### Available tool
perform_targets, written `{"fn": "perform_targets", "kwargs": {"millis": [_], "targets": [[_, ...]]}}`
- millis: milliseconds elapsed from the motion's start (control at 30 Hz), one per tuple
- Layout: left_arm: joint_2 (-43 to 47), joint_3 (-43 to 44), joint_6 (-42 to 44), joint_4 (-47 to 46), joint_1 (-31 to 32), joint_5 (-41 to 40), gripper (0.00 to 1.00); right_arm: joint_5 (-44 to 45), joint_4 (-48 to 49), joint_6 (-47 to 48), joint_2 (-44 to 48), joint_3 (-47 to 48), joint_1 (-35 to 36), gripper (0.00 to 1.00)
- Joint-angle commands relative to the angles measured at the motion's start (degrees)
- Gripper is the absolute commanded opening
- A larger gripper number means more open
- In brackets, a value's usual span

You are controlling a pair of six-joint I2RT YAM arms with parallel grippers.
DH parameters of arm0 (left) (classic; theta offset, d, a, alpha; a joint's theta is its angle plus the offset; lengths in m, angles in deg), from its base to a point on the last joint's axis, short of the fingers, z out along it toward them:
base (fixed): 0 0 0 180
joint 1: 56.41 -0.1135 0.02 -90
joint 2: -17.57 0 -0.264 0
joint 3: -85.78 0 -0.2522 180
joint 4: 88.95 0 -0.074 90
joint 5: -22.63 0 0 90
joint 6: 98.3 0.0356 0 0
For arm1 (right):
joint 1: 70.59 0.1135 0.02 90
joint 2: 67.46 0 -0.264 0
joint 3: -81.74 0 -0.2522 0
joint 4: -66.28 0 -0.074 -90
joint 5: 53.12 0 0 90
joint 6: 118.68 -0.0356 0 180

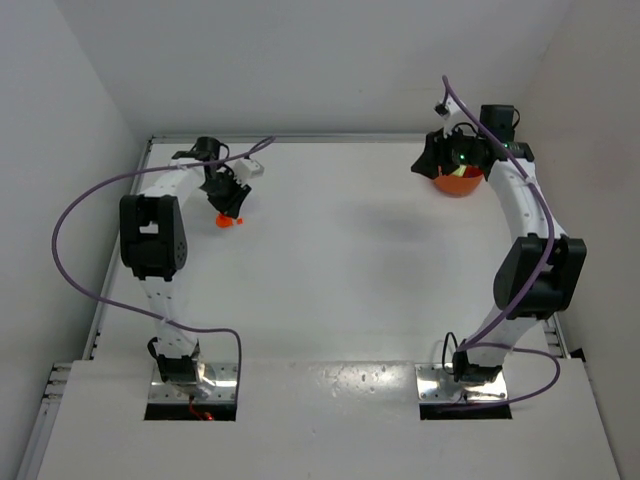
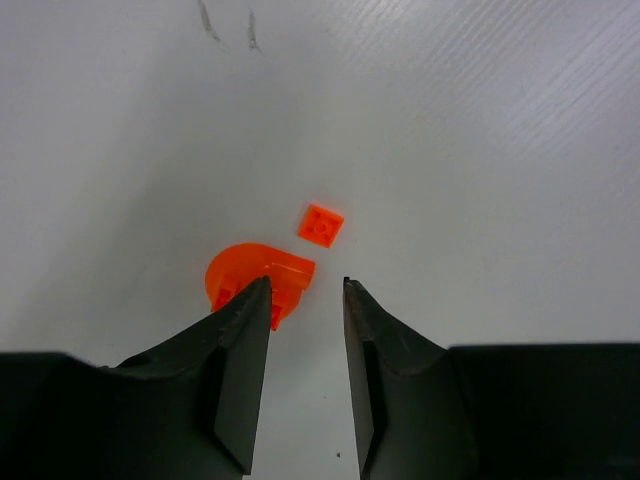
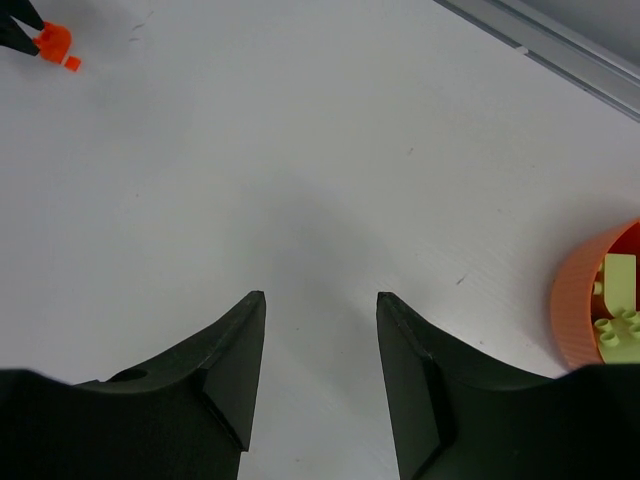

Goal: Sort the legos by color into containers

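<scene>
Two orange-red legos lie at the far left of the table. A small square brick sits just beyond a larger rounded piece, and both show as separate orange spots from above. My left gripper hangs over them with its jaws narrowly apart and nothing between them. Its left finger covers part of the rounded piece. The orange bowl stands at the far right, and yellow-green legos lie inside the bowl. Beside it, my right gripper is open and empty.
A metal rail runs along the table's far edge near the bowl. White walls close in the table on the left, back and right. From the right wrist view, the orange legos appear far off at the top left.
</scene>
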Motion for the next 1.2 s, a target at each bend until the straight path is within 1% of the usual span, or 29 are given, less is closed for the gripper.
{"fn": "perform_targets", "kwargs": {"millis": [0, 33, 200, 367, 633, 933, 967, 1167], "targets": [[-1.24, 2.72, 6.83, 3.17, 0.96, 1.32, 0.4, -0.51, 0.82, 1.86, 3.44, -0.72, 0.45, 0.49], [-1.77, 2.73, 7.54, 3.69, 0.96, 0.8, 0.4, 0.1, 0.82, 1.86, 3.44, -0.73, 0.45, 0.49], [-2.39, 2.73, 11.41, 5.8, 0.96, 2.45, 0.47, 0.64, 0.82, 2.38, 3.44, -0.73, 0.45, 0.49], [-3.71, 4.65, 12.47, 6.34, 0.96, 3.16, 0.51, 0.64, 0.82, 2.38, 3.44, -0.73, 0.45, 0.49], [-6.79, 7.03, 13.61, 6.34, 1.49, 3.78, 0.51, 1.16, 0.82, 2.38, 3.44, -0.73, 0.45, 0.49], [-8.45, 7.03, 14.76, 5.2, 2.02, 3.25, 0.51, 2.22, 0.82, 2.38, 3.44, -0.73, 0.45, 0.49], [-8.46, 7.03, 14.76, 5.19, 2.02, 3.25, 0.5, 2.22, 0.82, 2.38, 3.44, -0.73, 0.45, 0.49], [-9.51, 7.56, 14.76, 4.67, 2.02, 0.79, 0.49, 2.75, 0.82, 2.38, 2.92, -0.2, 0.45, 0.49]]}}
